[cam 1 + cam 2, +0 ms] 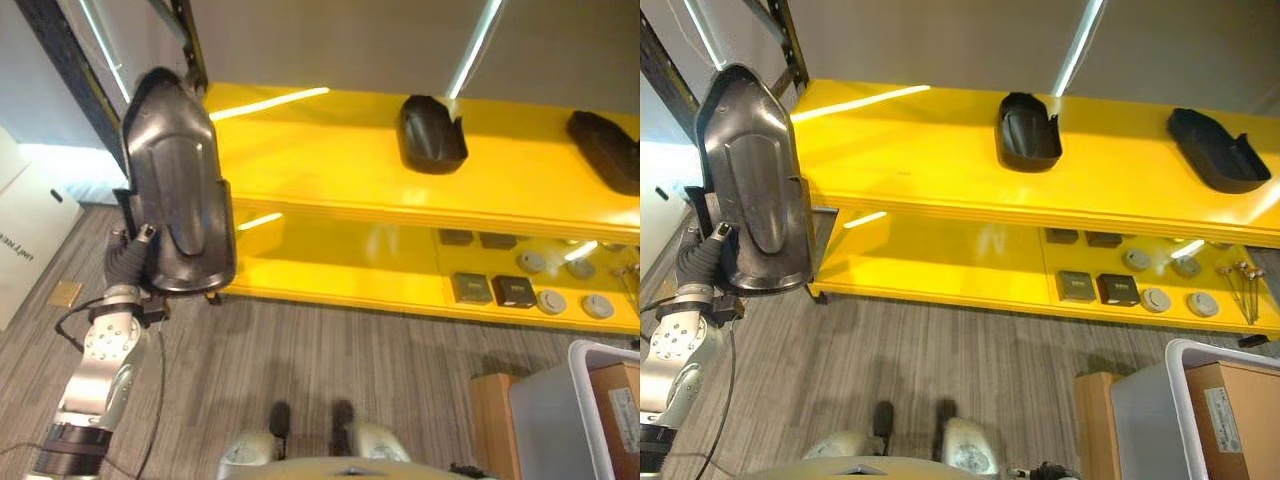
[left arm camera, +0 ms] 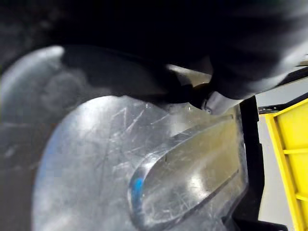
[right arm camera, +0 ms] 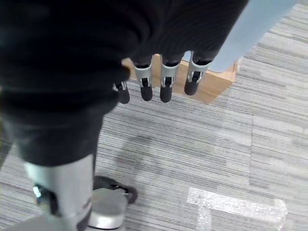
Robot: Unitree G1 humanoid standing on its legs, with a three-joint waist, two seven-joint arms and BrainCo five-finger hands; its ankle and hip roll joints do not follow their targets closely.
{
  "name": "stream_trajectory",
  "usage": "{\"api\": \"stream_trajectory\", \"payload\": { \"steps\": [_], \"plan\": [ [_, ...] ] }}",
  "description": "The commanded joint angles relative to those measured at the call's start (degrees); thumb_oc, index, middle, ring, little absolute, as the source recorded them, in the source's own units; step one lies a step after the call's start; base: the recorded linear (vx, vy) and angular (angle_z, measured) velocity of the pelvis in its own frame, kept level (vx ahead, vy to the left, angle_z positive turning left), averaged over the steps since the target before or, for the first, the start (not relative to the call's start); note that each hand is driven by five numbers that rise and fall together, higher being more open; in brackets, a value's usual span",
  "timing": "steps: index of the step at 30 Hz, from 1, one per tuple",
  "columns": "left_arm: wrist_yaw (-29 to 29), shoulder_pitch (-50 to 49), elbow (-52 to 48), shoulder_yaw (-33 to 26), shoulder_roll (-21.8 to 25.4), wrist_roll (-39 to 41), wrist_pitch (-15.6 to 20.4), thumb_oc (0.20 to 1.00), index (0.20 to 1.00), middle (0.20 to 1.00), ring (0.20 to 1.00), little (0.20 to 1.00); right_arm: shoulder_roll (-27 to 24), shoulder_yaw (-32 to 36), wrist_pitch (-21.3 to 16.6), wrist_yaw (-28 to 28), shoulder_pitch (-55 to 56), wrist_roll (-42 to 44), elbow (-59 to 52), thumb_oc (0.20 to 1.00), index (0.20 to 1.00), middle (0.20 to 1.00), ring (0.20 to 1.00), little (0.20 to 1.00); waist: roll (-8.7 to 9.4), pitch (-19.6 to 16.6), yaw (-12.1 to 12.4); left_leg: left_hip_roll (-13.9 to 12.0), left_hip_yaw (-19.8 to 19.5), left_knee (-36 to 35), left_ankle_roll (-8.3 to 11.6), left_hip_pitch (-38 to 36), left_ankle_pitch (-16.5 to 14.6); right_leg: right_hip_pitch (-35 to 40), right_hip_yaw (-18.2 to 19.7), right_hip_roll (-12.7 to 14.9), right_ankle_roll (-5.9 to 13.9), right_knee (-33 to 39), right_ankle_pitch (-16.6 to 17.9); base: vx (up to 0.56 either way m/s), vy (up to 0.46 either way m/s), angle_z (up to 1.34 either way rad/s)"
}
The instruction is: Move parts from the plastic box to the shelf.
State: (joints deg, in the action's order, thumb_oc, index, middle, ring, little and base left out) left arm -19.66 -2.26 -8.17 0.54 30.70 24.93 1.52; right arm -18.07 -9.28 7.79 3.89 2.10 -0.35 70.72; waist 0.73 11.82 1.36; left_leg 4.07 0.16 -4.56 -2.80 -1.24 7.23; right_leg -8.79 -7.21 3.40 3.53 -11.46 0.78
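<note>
A large black moulded part is held upright in front of the left end of the yellow shelf. My left hand grips its left edge near the bottom, and the part's scratched glossy face shows close up in the left wrist view. Two more black parts lie on the top board. The pale plastic box stands at the lower right. My right hand hangs over the carpet with its fingers straight and nothing in it.
The lower shelf board carries several small dark squares and grey discs at its right half. A cardboard box sits in the plastic box, with a wooden block beside it. A white carton stands at the far left.
</note>
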Motion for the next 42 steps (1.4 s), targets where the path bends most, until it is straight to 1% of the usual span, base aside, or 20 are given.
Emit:
{"api": "stream_trajectory", "payload": {
  "steps": [1,6,10,13,14,15,17,18,19,21,22,25,26,28,29,31,35,37,40,42],
  "plan": [
    [-0.28,5.31,-5.08,-1.69,-1.72,-0.96,2.59,0.2,0.2,0.2,0.2,0.2,-1.52,-2.96,0.01,-0.16,-0.46,-0.92,1.42,1.0,1.0,1.0,1.0,1.0,-1.93,-1.95,0.23,2.71,-3.61,-0.44,-0.33,-1.02,-4.22,5.1,-0.87,-3.32,1.62,10.6,5.55,0.08,-0.1,0.14],
    [0.03,5.23,-6.06,-1.35,-2.41,-0.41,1.16,0.2,0.2,0.2,0.2,0.2,-1.98,-3.66,1.83,-0.14,-0.56,-0.2,0.04,1.0,1.0,1.0,1.0,1.0,-1.08,-3.28,0.24,2.21,-1.8,-0.44,0.31,-0.18,-4.21,8.69,1.04,-4.43,0.86,15.45,5.78,0.07,-0.1,-0.2],
    [0.59,5.18,-6.4,-1.39,-2.92,-0.06,0.43,0.2,0.2,0.2,0.2,0.2,-1.97,-3.34,2.29,-0.06,0.41,-0.78,-0.99,1.0,1.0,1.0,1.0,1.0,-0.69,-3.3,-0.44,1.45,0.72,1.33,1.01,-0.35,-5.1,9.81,1.46,-4.5,0.39,15.97,5.11,0.05,-0.09,-0.06],
    [0.71,5.98,-6.18,-0.53,-3.58,0.58,0.67,0.2,0.2,0.2,0.2,0.2,-2.21,-2.87,2.32,0.16,0.95,-1.14,-1.34,1.0,1.0,1.0,1.0,1.0,-0.09,-2.11,-0.79,2.15,2.18,11.48,1.71,3.57,-6.82,10.09,1.12,-3.53,-0.12,14.97,4.88,-0.01,-0.06,-0.03],
    [0.29,6.71,-6.13,0.06,-3.73,1.09,0.69,0.2,0.2,0.2,0.2,0.2,-2.6,-2.85,2.06,0.6,0.75,-0.16,-1.07,1.0,1.0,1.0,1.0,1.0,0.13,-0.87,-0.6,2.31,0.71,20.13,2.53,8.44,-4.61,10.25,1.63,-3.4,-0.67,14.32,4.94,-0.06,-0.053,-0.04],
    [0.06,7.31,-5.91,0.38,-3.87,1.38,0.5,0.2,0.2,0.2,0.2,0.2,-2.97,-2.57,2.01,0.52,0.32,0.3,-0.66,1.0,1.0,1.0,1.0,1.0,-0.02,-0.05,-0.45,1.92,-0.78,23.1,3.01,11.2,-2.3,10.39,2.43,-3.68,-1.03,13.94,4.98,-0.05,-0.024,-0.06],
    [-0.36,7.9,-5.49,0.63,-4.11,1.56,0.37,0.2,0.2,0.2,0.2,0.2,-3.49,-2.2,1.87,-0.05,-0.34,-0.01,0.19,1.0,1.0,1.0,1.0,1.0,-0.35,0.39,-0.54,0.25,-1.61,20.88,3.59,12.01,-0.36,10.4,3.42,-4.06,-1.09,13.57,4.79,0.04,0.073,-0.15],
    [-1.16,8.14,-5.15,0.9,-4.22,1.75,0.61,0.2,0.2,0.2,0.2,0.2,-3.77,-2.26,1.56,-0.41,-0.82,-0.95,0.89,1.0,1.0,1.0,1.0,1.0,-0.55,0.14,-0.83,-1.63,-1.38,16.41,3.82,10.64,-0.48,10.29,3.64,-3.88,-0.95,13.43,4.44,0.15,0.239,-0.44],
    [-1.99,8.3,-5.15,1.05,-4.11,2.11,0.88,0.2,0.2,0.2,0.2,0.2,-4.29,-2.34,1.07,-0.83,-1.04,-2.22,1.31,1.0,1.0,1.0,1.0,1.0,-1.01,0.04,-1.22,-4.7,-1.06,9.37,4.57,8.89,1.47,10.69,3.55,-3.42,-0.86,13.24,3.71,0.16,0.249,-0.47],
    [-2.09,8.25,-5.27,0.95,-4.05,1.99,1.03,0.2,0.2,0.2,0.2,0.2,-4.46,-2.37,1.01,-0.85,-0.88,-2.24,1.16,1.0,1.0,1.0,1.0,1.0,-1.29,0.23,-1.34,-6.14,-1.13,6.13,5.02,8.84,3.64,11.21,3.52,-3.27,-0.93,13.05,3.32,0.13,0.185,-0.25],
    [-1.74,8.23,-5.42,0.74,-3.78,2.18,1.2,0.2,0.2,0.2,0.2,0.2,-4.61,-2.44,1.49,-0.39,-0.45,-1.14,0.51,1.0,1.0,1.0,1.0,1.0,-1.44,0.8,-1.39,-7.99,-1.44,3.25,5.34,11.37,6.43,12.21,3.6,-2.63,-1.2,12.24,2.53,0.17,0.237,0.0],
    [-0.87,8.43,-4.75,0.54,-3.34,1.29,1.35,0.2,0.2,0.2,0.2,0.2,-5.26,-1.58,3.02,0.2,-1.66,1.89,0.48,1.0,1.0,1.0,1.0,1.0,-3.06,0.66,-0.91,-9.17,-1.45,1.1,5.36,10.23,4.23,11.77,2.21,0.01,-1.03,8.2,-0.65,0.15,0.296,0.12],
    [-0.78,8.59,-4.35,0.8,-3.58,0.66,1.37,0.2,0.2,0.2,0.2,0.2,-5.11,-1.31,2.97,0.08,-1.73,2.46,0.64,1.0,1.0,1.0,1.0,1.0,-3.52,0.9,-0.96,-9.16,-1.69,2.5,5.73,10.46,4.41,11.58,1.91,0.59,-0.96,7.13,-0.88,0.15,0.278,-0.4],
    [-1.07,9.31,-2.96,1.52,-3.44,0.23,2.03,0.2,0.2,0.2,0.2,0.2,-3.95,-1.24,1.87,-0.5,-1.14,0.84,0.81,1.0,1.0,1.0,1.0,1.0,-4.59,1.48,-1.47,-8.49,-1.46,4.58,5.27,9.51,2.74,11.02,2.06,2.08,-0.5,5.26,-1.35,0.17,0.297,-0.51],
    [-2.07,10.38,-2.49,1.81,-2.36,1.19,2.33,0.2,0.2,0.2,0.2,0.2,-2.93,-2.26,1.47,2.2,-0.92,-1.77,0.53,1.0,1.0,1.0,1.0,1.0,-5.44,1.7,-1.86,-7.66,-1.07,3.81,4.87,7.72,1.82,10.01,2.2,2.88,-0.07,4.93,-1.25,0.13,0.319,-0.33],
    [-3.11,11.46,-2.49,2.15,-1.99,1.46,2.45,0.2,0.2,0.2,0.2,0.2,-2.98,-3.24,1.66,4.17,-1.06,-1.32,0.28,1.0,1.0,1.0,1.0,1.0,-6.08,2.1,-2.17,-6.83,-1.0,1.8,4.51,6.11,1.6,9.21,2.22,3.38,0.38,5.44,-0.75,0.05,0.212,-0.19],
    [-3.91,12.38,-2.72,2.23,-1.48,2.61,2.81,0.2,0.2,0.2,0.2,0.2,-4.13,-3.59,1.6,3.11,-1.02,-2.1,-0.15,1.0,1.0,1.0,1.0,1.0,-6.11,2.48,-2.38,-6.0,-1.12,-0.22,4.28,5.64,1.56,8.47,2.4,3.6,0.8,7.11,0.26,0.02,0.104,-0.02],
    [-3.49,12.64,-3.25,2.07,-1.11,3.04,2.72,0.2,0.2,0.2,0.2,0.2,-4.43,-3.81,1.24,2.82,-0.67,-1.38,-0.18,1.0,1.0,1.0,1.0,1.0,-5.42,2.63,-2.15,-5.3,-1.46,-0.44,4.1,6.24,1.17,8.56,2.46,3.53,1.08,9.96,1.7,0.03,0.066,-0.07],
    [-2.7,12.81,-3.96,2.1,-1.44,2.41,1.46,0.2,0.2,0.2,0.2,0.2,-4.37,-3.87,1.57,3.13,-0.57,-1.27,-0.52,1.0,1.0,1.0,1.0,1.0,-4.91,2.52,-1.91,-5.09,-1.37,-0.44,3.96,6.66,1.04,8.83,2.45,3.55,1.25,11.69,2.47,0.03,0.053,0.05],
    [-1.69,13.02,-4.34,2.14,-1.64,1.75,-0.87,0.2,0.2,0.2,0.2,0.2,-4.18,-3.94,1.64,3.46,-0.65,-1.18,-0.78,1.0,1.0,1.0,1.0,1.0,-4.3,1.95,-1.53,-4.7,-0.98,-0.44,3.69,6.51,0.51,9.3,2.57,3.9,1.82,13.18,3.22,0.06,0.081,-0.01]
  ]
}}
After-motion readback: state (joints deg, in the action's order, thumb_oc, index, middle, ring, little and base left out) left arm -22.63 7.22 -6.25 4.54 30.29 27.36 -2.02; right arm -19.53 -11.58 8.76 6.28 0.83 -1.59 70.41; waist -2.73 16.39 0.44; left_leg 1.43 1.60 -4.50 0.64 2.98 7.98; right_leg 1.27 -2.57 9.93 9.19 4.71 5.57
